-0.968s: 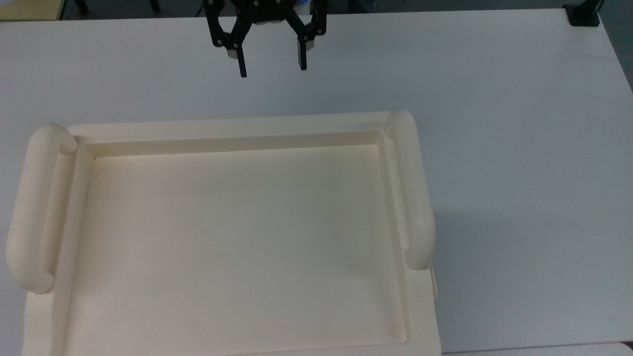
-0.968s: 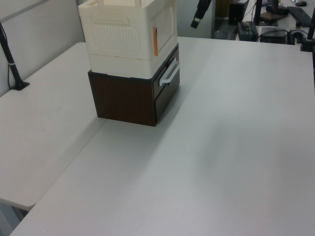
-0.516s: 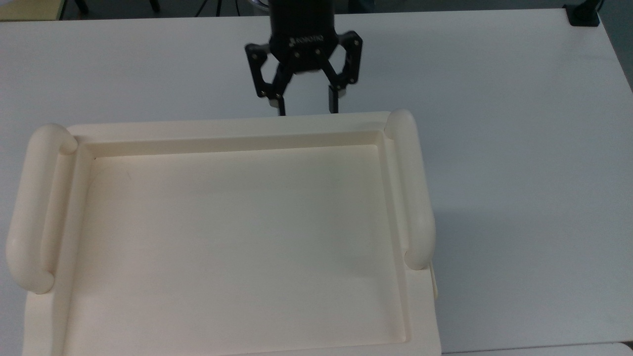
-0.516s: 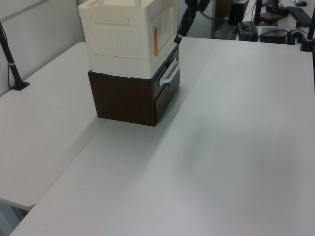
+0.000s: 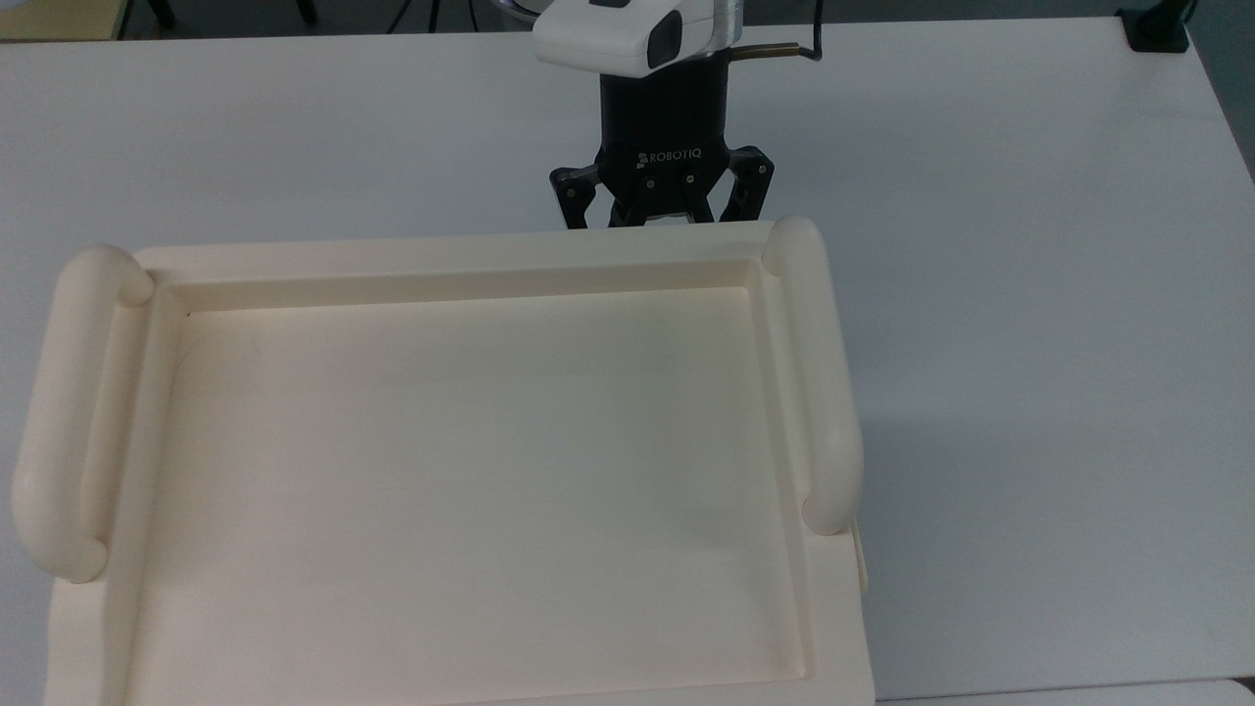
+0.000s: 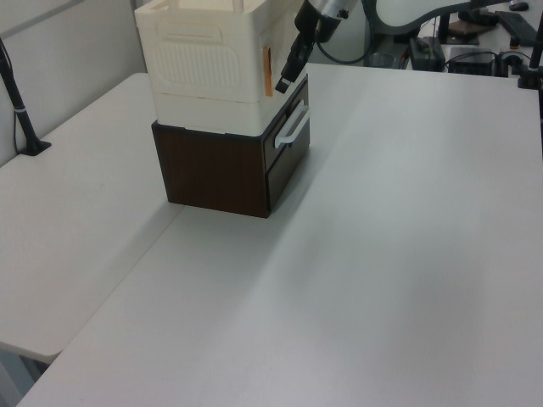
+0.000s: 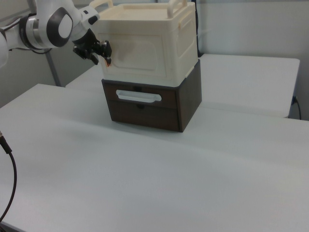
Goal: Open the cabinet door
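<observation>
Door: the cabinet door [image 7: 137, 57] is seen as a flat cream panel on the front face of the cream cabinet [image 7: 159, 41], facing the camera in the right view; it appears flush with the body.
Fittings: a small orange-brown strip [image 6: 267, 71] is seen on the door's edge in the left view.
Cabinet top: a recessed tray-like top [image 5: 471, 471] is flanked by two thick rounded tube handles [image 5: 819, 373] in the top view.
Base: the cream cabinet is stacked on a dark brown drawer unit [image 7: 154, 104], which is fitted with a white bar handle [image 7: 138, 96].
Gripper: the gripper [image 7: 100, 52] is held close against the door's edge, at the right view's left; whether contact is made cannot be told.
Jaws: they are partly open, but whether they are moving cannot be told, the tips being hidden behind the cabinet's rim in the top view.
Arm: the white arm [image 7: 53, 24] is extended from the right view's left.
Support: everything is set on a white table [image 6: 407, 254].
</observation>
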### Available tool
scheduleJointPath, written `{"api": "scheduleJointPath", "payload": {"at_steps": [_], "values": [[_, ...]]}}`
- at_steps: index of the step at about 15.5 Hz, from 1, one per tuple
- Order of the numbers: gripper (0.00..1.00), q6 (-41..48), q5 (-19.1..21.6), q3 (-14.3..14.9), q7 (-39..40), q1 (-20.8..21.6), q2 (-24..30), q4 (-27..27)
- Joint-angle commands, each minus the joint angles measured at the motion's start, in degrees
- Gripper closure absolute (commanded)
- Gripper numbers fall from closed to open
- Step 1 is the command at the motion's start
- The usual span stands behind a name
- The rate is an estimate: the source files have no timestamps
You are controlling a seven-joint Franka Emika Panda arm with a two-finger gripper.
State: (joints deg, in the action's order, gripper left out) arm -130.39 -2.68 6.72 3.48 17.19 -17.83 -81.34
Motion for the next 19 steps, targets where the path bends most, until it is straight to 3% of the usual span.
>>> {"api": "scheduleJointPath", "payload": {"at_steps": [1,3,7,13,15,19], "values": [[0.62,-2.0,-2.4,1.5,-1.5,2.1,-0.4,0.9],[0.74,-3.5,-4.0,1.5,-1.5,1.9,-0.6,0.9],[0.78,-6.5,-4.9,2.1,-1.5,1.8,-1.4,0.9],[0.78,-7.6,-6.5,2.7,-3.7,2.1,-3.7,3.4],[0.68,-10.7,-8.7,2.8,-7.0,2.0,-4.4,3.4],[0.73,-10.8,-10.1,2.7,-9.2,2.1,-4.5,3.4]]}}
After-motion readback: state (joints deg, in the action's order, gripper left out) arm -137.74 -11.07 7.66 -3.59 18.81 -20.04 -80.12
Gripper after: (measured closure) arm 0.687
